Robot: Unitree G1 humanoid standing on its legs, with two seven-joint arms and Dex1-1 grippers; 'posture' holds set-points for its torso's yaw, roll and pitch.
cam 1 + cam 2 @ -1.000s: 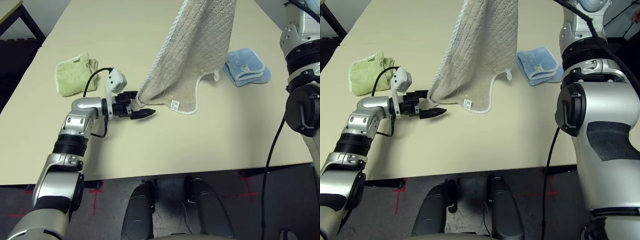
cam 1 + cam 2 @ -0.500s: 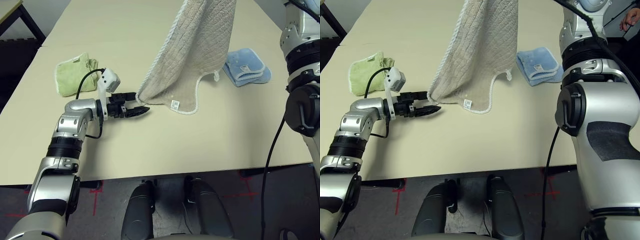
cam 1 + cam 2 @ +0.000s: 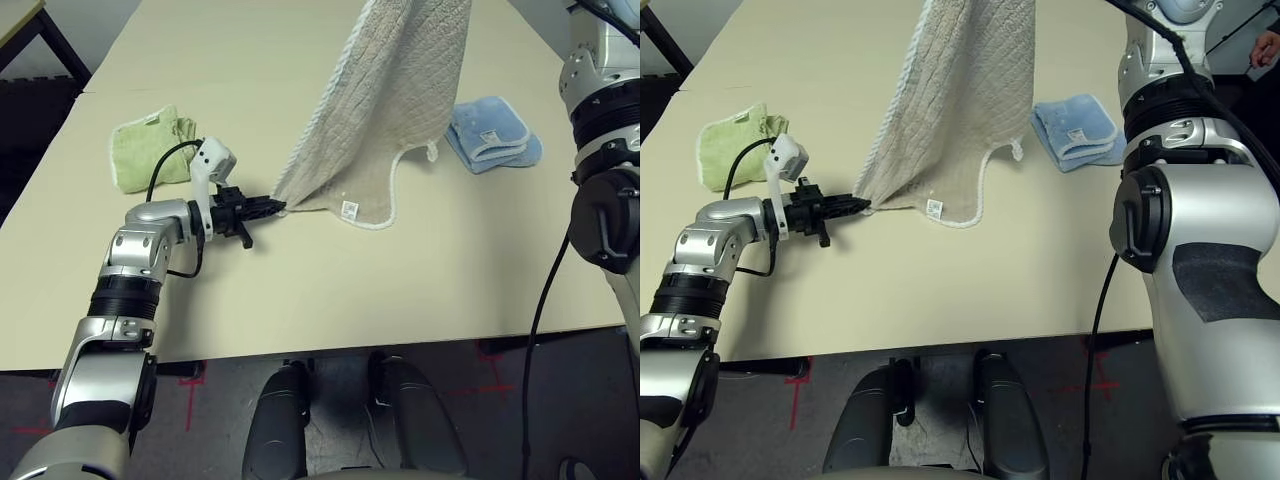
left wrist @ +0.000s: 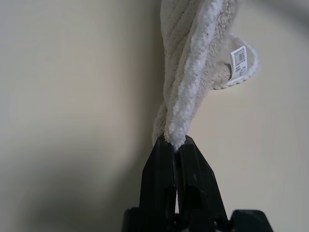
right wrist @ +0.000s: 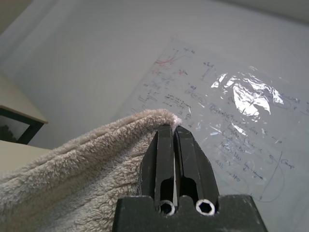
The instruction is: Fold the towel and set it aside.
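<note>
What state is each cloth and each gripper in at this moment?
towel: hanging, held up by one corner, lower edge touching the table, lower left corner pinched.
left gripper: jaws shut on the towel's lower corner, low over the table.
right gripper: jaws shut on the towel's upper edge, raised high.
green cloth: bunched, lying on the table.
blue cloth: folded, lying on the table.

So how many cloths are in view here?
3: the beige towel hanging mid-table, held by the left pincer and right pincer; a green towel far left; a folded blue towel far right.
</note>
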